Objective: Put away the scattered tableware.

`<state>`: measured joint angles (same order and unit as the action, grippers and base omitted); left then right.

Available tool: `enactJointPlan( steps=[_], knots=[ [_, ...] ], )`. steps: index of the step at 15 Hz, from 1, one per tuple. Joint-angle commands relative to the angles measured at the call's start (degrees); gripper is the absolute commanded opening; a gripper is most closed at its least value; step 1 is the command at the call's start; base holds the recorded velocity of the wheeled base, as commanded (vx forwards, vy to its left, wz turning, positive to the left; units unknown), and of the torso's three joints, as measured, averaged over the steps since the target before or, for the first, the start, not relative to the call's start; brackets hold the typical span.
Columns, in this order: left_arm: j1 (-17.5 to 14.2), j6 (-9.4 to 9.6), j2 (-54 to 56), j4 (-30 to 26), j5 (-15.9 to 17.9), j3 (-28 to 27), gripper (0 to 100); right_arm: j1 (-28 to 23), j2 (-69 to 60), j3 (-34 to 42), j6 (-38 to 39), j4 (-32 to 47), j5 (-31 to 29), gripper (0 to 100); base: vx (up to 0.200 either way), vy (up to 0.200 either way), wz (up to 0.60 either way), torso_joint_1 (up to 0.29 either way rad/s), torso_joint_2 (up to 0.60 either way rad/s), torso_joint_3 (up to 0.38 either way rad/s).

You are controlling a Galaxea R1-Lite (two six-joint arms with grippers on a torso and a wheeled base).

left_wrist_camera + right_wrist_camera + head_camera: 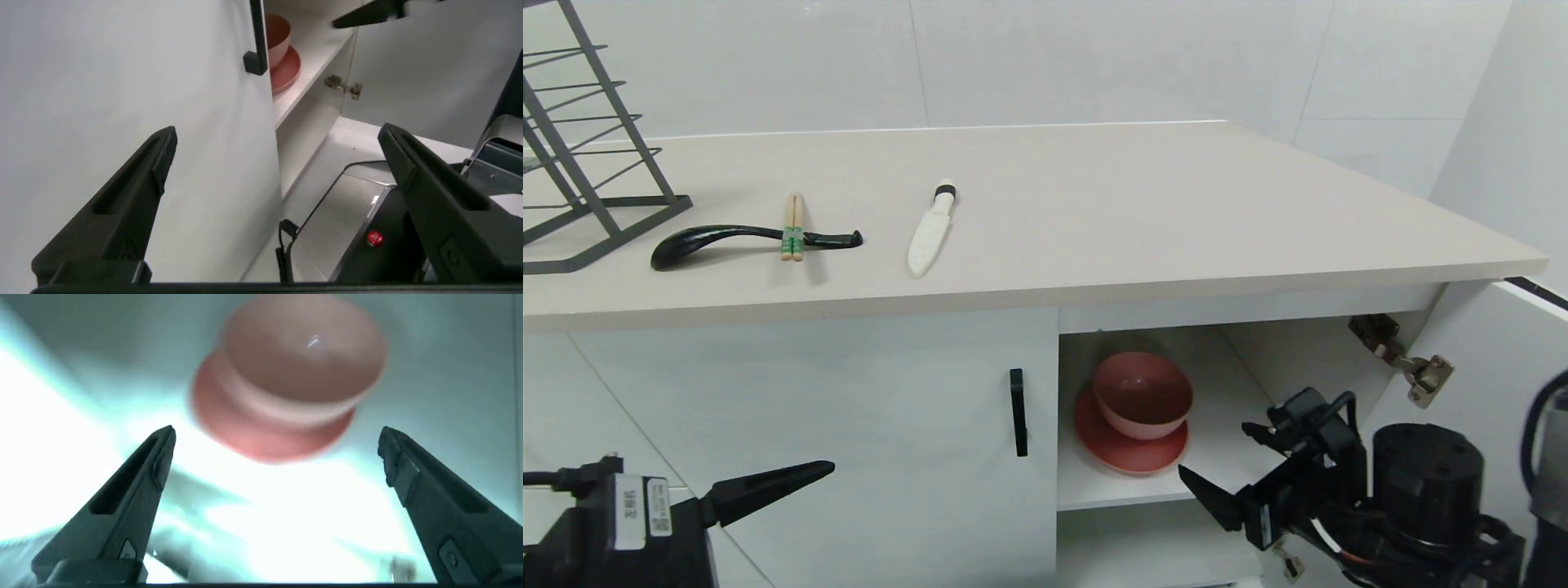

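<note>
Two sat stowed in white cupboard (1225,408): pink round bowl (1142,392) on red plate (1131,453). Three lay on beige counter (1176,204): black spoon (743,235), wooden chopsticks (793,224), white knife (931,233). Left gripper (278,135), right gripper (276,434) gaped empty.

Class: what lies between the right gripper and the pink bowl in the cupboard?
Head view: only bare white shelf and the flat red plate under the round pink bowl.

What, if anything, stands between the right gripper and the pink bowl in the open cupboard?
Nothing visible does: the open right gripper faces the pink bowl, on its red plate, across bare shelf.
</note>
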<state>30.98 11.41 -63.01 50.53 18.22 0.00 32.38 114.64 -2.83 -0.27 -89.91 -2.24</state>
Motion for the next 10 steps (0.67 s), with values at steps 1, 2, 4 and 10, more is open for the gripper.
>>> enactJointPlan(
  steps=[1,2,4,10],
  knots=[
    [-0.7,-0.78,1.6,-0.7,0.0,0.0,100,1.8,-13.5,2.8,-0.3,0.7,-2.3,100,0.0,0.0,0.0,0.0,0.0,0.0],
    [-1.7,-1.83,3.6,-1.8,-0.1,0.0,100,1.3,-16.4,2.8,-0.3,2.5,-2.5,100,0.0,0.0,0.0,0.0,0.0,0.0],
    [-4.5,-4.38,10.4,-4.1,-0.1,0.0,100,0.8,-24.6,2.8,-0.5,7.6,-2.6,100,0.0,0.0,0.0,0.0,0.0,0.0],
    [-13.1,-8.69,27.9,-13.1,-0.2,0.0,100,-3.8,-52.3,2.8,-3.3,34.8,-2.7,100,0.0,0.0,0.0,0.0,0.0,0.0]
  ],
)
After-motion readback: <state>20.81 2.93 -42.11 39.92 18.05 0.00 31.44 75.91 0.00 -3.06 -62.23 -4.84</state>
